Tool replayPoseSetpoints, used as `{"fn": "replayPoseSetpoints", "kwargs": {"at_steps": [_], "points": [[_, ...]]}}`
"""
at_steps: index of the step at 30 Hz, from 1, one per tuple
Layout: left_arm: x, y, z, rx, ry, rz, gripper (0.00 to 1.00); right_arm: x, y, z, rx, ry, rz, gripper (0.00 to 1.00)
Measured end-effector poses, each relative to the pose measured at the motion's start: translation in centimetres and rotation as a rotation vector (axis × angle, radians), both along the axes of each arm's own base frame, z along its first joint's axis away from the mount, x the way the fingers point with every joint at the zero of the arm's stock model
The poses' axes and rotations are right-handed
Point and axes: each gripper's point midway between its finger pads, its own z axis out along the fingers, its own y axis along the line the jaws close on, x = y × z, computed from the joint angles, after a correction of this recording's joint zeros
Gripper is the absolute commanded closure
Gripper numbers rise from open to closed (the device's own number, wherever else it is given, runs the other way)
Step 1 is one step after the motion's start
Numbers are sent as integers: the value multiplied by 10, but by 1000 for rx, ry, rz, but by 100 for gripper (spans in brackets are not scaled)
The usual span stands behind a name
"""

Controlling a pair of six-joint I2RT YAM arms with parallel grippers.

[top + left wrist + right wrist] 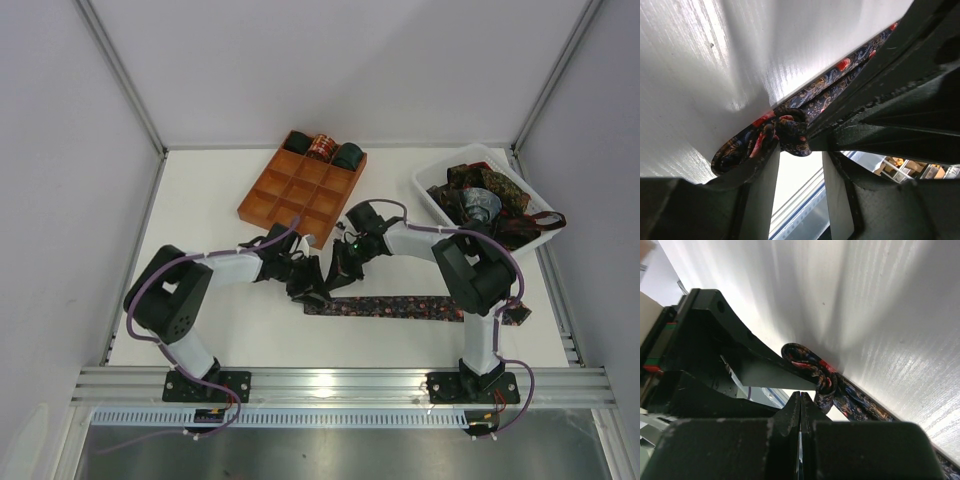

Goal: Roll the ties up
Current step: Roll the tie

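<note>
tie (pixel 400 307): flat, parallel to the near edge of the desk (pixel 220 200); left end curled into a small coil (pixel 787 131)
left pincer (pixel 797 161): jaws apart, coil at its mouth
right pincer (pixel 800 407): closed, tips beside the coil
tip: probably keep the coil tight and edges aligned, rolling toward the right edge

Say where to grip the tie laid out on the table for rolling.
Likely the curled end of the tie, at its left tip. Come from above, fingers across its narrow width: the curl stands off the table, while the rest lies flat with no edge to get under.
</note>
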Motion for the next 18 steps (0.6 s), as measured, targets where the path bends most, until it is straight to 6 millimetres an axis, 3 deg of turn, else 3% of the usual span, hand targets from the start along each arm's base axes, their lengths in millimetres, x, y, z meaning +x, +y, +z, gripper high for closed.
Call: {"fn": "replayPoseSetpoints", "kwargs": {"at_steps": [11, 18], "points": [[-3, -1, 1, -14, 0, -8, 53, -23, -12, -21, -43, 45, 26, 100], [-3, -1, 4, -20, -9, -10, 47, -26, -14, -25, -54, 35, 36, 100]]}}
